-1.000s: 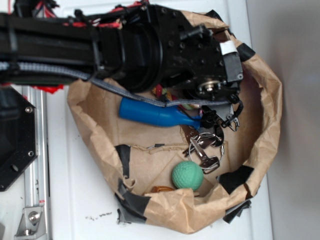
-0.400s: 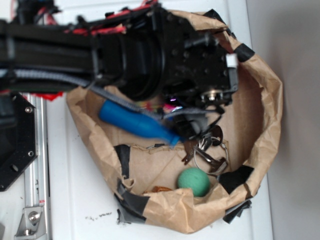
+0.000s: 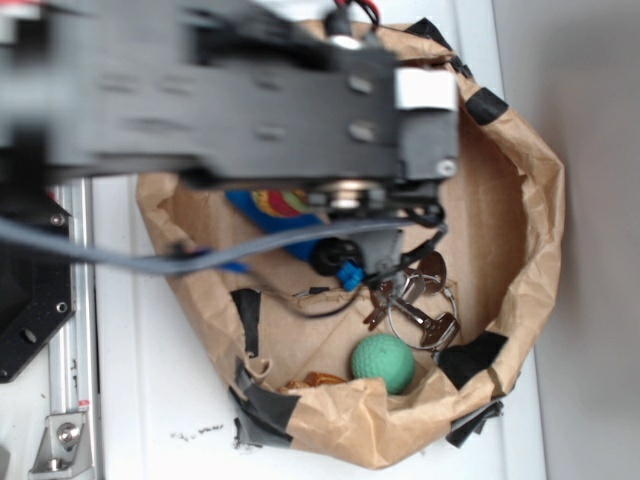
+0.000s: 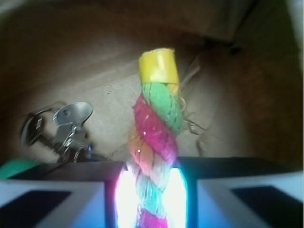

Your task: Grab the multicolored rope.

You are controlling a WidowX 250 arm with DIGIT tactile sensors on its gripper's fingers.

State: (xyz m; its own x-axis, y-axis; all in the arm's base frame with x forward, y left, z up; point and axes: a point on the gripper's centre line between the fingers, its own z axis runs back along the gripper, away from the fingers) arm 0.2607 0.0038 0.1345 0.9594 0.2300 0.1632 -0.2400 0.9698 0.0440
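Lying at the left in the wrist view are metal keys (image 4: 61, 130) on the brown paper bag (image 4: 109, 61) floor. At centre, the claw (image 4: 151, 190) pinches the multicolored rope (image 4: 156, 137), which rises between its fingers, yellow-capped end up. Overhead, a green ball (image 3: 382, 362) sits just below the keys.

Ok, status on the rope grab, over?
Pincer shut on the multicolored rope, rope standing up between the fingers. Keys and green ball lie apart on the bag floor. Nothing in the way.
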